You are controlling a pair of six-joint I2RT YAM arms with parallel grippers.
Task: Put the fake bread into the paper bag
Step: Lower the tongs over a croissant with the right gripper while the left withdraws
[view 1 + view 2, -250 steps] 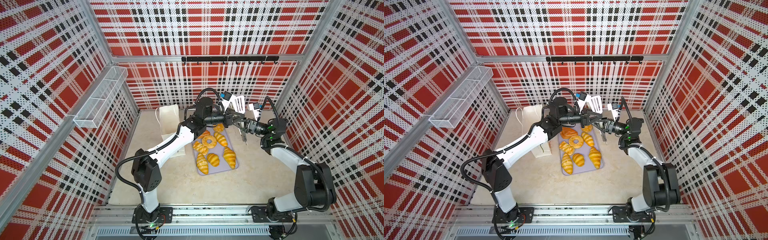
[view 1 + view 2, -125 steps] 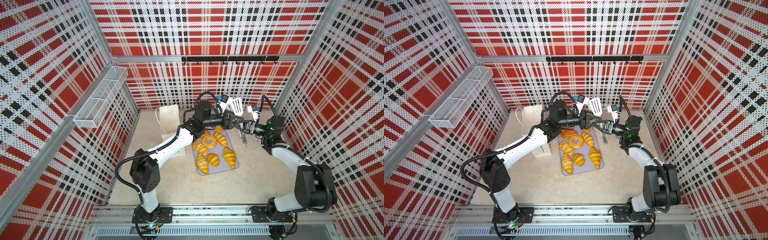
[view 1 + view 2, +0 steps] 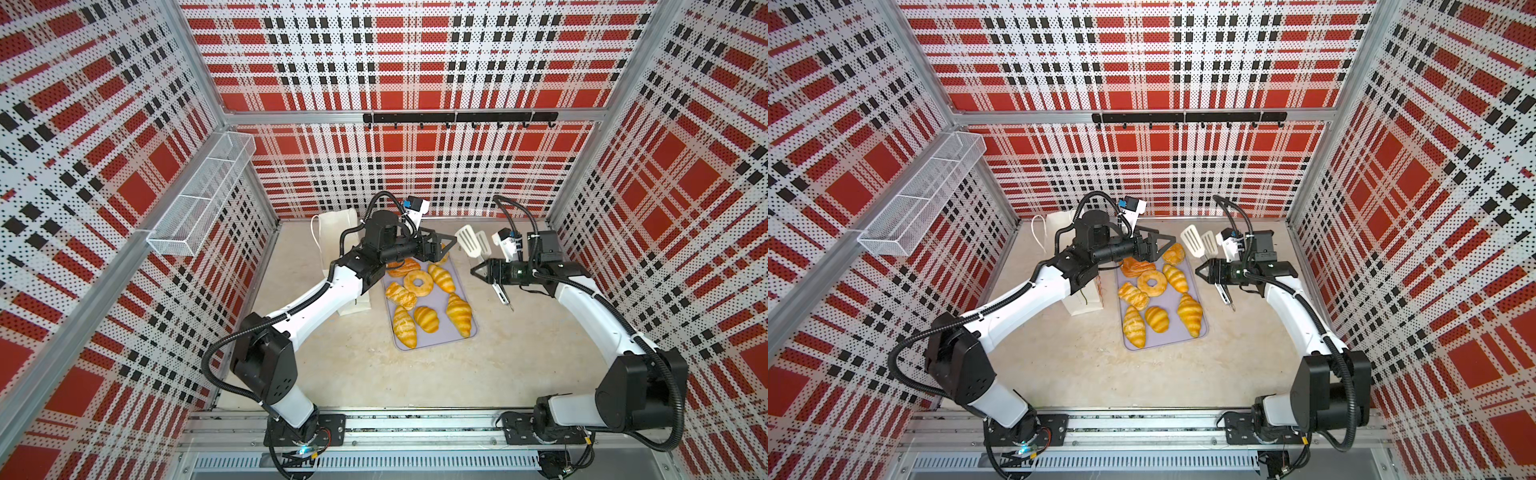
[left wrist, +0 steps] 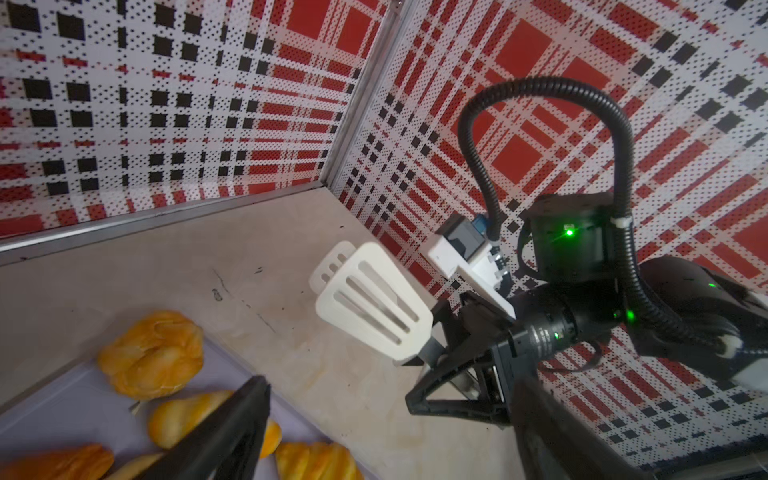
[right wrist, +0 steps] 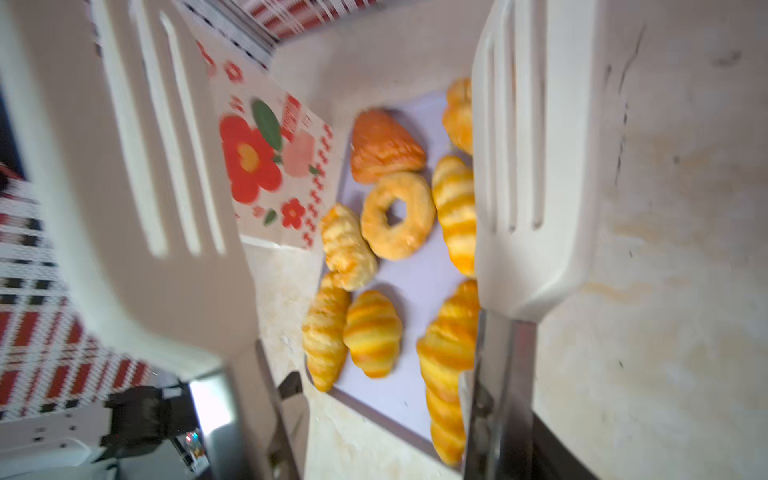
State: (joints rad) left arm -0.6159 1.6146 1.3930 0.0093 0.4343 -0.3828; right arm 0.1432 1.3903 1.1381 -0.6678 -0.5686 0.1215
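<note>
Hovering over the far end of the lilac tray, the left gripper has its jaws spread wide with nothing between them. In the left wrist view one dark finger crosses in front of the pastries. The fake bread lies on the tray in the middle of the table, eight pieces in all. The ring doughnut sits towards the far end, and the round bun at the far right corner is just beside the left gripper's fingertips. The paper bag lies on the table directly left of the tray. Its thin handles are at its far end, and the left arm crosses above its middle. The right wrist view shows its red flower print facing the tray. To the right of the tray, the right gripper is clamped around a pair of tongs partway along the metal arms. The two white slotted paddles point far and left, standing apart from each other and raised off the table. The handle end angles towards the near side. No pastry is between the paddles.
</note>
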